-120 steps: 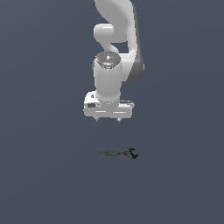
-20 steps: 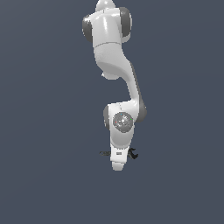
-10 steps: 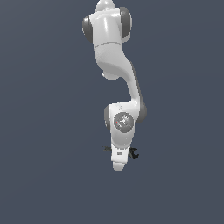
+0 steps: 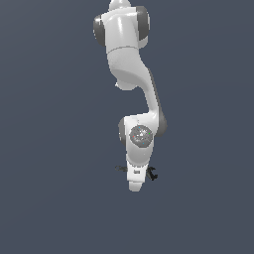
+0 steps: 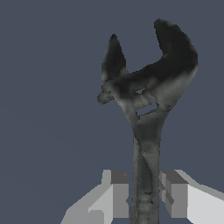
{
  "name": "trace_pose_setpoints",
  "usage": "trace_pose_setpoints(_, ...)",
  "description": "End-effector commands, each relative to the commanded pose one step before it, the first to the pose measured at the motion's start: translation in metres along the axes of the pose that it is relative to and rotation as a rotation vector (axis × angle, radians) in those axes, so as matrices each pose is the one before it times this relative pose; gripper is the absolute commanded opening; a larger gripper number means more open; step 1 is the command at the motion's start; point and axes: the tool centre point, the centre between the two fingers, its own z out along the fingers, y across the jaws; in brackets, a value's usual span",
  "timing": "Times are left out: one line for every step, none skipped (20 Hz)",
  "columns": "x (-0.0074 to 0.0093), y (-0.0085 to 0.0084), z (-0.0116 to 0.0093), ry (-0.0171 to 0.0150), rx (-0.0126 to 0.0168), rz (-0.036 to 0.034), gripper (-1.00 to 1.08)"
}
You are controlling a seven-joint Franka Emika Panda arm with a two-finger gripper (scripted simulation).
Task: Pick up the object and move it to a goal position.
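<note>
Between my fingers: wrench [image 5: 146, 109] handle, forked end clear.
Gripper [image 5: 146, 197]: closed, pads [image 5: 119, 194] gripping the handle.

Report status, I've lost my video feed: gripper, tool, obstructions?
Gripper down at the surface, fingers closed on wrench handle. Forked end pokes out beside the hand. No obstructions seen.

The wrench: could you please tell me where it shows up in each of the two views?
Exterior view: the wrench pokes out on both sides of the gripper, low in the middle.
Wrist view: it fills the middle, its handle between the fingers.
Shared landmark: the gripper.
</note>
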Motion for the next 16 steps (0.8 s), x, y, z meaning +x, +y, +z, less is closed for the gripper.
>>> trace_pose_setpoints(0.00192, -0.00541, -0.00062, 0.00017, -0.00035, 0.00009, -1.00)
trace_pose_setpoints(0.00100, -0.00289, -0.00022, 0.00000, 0.00000, 0.00000, -1.00)
trace_pose_setpoints(0.00111, -0.00321, -0.00025, 0.00000, 0.00000, 0.00000, -1.00)
trace_pose_setpoints(0.00123, -0.00354, -0.00027, 0.00000, 0.00000, 0.00000, -1.00)
trace_pose_setpoints(0.00135, -0.00389, -0.00030, 0.00000, 0.00000, 0.00000, -1.00)
trace_pose_setpoints(0.00116, -0.00418, -0.00026, -0.00003, 0.00010, 0.00048, -1.00)
trace_pose_setpoints(0.00162, -0.00462, -0.00035, 0.00000, 0.00000, 0.00000, -1.00)
trace_pose_setpoints(0.00176, -0.00502, -0.00038, 0.00000, 0.00000, 0.00000, -1.00)
trace_pose_setpoints(0.00191, -0.00543, -0.00041, 0.00000, 0.00000, 0.00000, -1.00)
trace_pose_setpoints(0.00176, -0.00579, -0.00039, -0.00004, 0.00008, 0.00048, -1.00)
trace_pose_setpoints(0.00220, -0.00620, -0.00047, 0.00000, 0.00000, 0.00000, -1.00)
trace_pose_setpoints(0.00226, -0.00632, -0.00048, 0.00000, 0.00000, 0.00000, -1.00)
trace_pose_setpoints(0.00192, -0.00611, -0.00042, -0.00005, 0.00006, 0.00048, -1.00)
trace_pose_setpoints(0.00216, -0.00597, -0.00045, 0.00000, 0.00000, 0.00000, -1.00)
trace_pose_setpoints(0.00209, -0.00573, -0.00043, 0.00000, 0.00000, 0.00000, -1.00)
trace_pose_setpoints(0.00171, -0.00540, -0.00039, -0.00006, 0.00002, 0.00048, -1.00)
